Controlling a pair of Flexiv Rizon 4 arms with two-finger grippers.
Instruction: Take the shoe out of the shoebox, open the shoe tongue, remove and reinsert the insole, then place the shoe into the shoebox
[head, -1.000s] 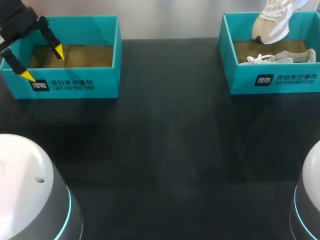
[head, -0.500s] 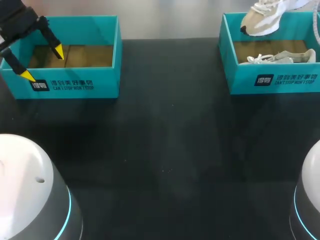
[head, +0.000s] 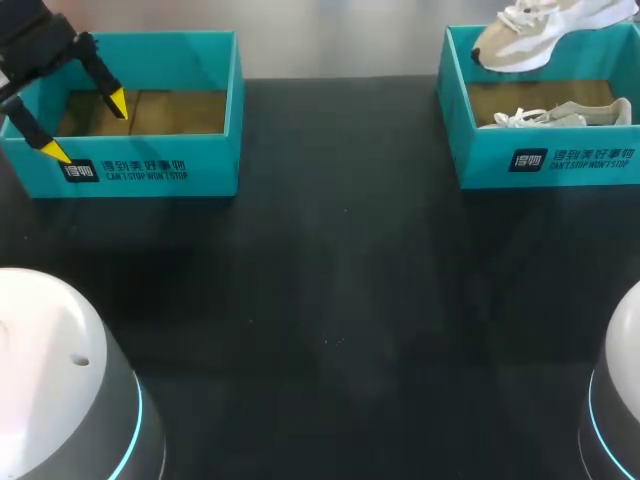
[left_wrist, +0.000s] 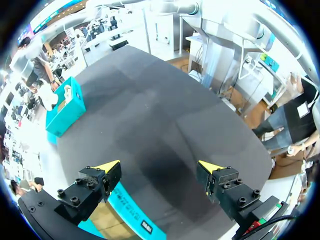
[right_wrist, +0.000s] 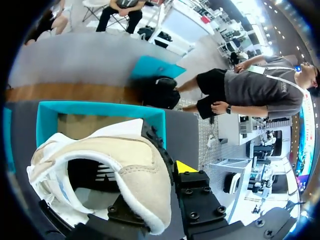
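Observation:
A beige and white shoe (head: 540, 28) hangs over the back of the right teal shoebox (head: 545, 160), toe pointing left. In the right wrist view my right gripper (right_wrist: 161, 186) is shut on the shoe (right_wrist: 100, 165) at its heel collar. One yellow-tipped finger (right_wrist: 186, 168) shows outside the collar; the other is hidden by the shoe. A second shoe (head: 560, 114) lies inside that box. My left gripper (head: 85, 127) stands open over the left teal shoebox (head: 150, 172), nothing between its fingers (left_wrist: 107, 166).
The black table (head: 330, 320) stretches between the two boxes. The left box shows only its brown cardboard floor (head: 170, 112). From the left wrist view the right shoebox (left_wrist: 65, 107) sits far across the table.
The held shoe has risen and tipped from toe-down to nearly level, its toe swinging left. My left arm has not moved.

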